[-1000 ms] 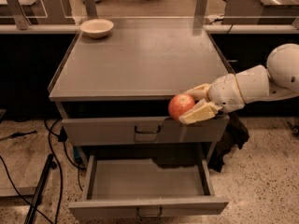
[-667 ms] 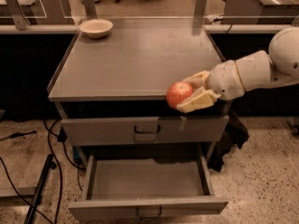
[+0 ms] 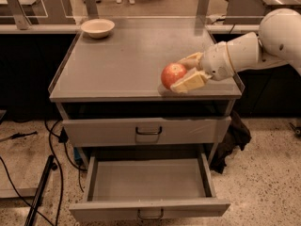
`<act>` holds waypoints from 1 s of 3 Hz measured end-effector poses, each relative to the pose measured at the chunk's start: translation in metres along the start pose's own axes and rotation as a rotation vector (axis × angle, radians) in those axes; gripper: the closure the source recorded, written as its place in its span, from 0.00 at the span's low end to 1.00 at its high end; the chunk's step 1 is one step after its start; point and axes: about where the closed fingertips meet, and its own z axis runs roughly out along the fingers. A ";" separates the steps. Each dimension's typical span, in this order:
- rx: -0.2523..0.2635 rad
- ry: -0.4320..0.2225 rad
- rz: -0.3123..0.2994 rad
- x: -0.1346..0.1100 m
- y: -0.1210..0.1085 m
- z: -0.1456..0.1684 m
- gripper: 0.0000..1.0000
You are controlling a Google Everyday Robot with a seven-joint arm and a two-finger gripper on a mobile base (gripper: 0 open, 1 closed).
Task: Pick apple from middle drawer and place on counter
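Gripping the small round red-orange apple (image 3: 170, 74) firmly in the cream two-finger gripper (image 3: 181, 76), one finger high behind, one low in front, cradling so nothing rolls. Down low over the broad flat grey counter top (image 3: 127, 60), front right, close to the edge; touching or just above, cannot tell. Reaching in from the right, well apart from the shallow cream bowl (image 3: 98, 28) at the far left corner. Below, pulled out and bare, the wide shallow grey metal middle drawer (image 3: 150, 209). Looks like time to set down and release; probably safer further in from that front lip.
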 end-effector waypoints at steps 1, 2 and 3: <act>0.004 -0.007 0.003 -0.005 -0.024 0.014 1.00; -0.004 -0.014 0.014 -0.009 -0.040 0.028 1.00; -0.012 -0.013 0.035 -0.006 -0.049 0.039 1.00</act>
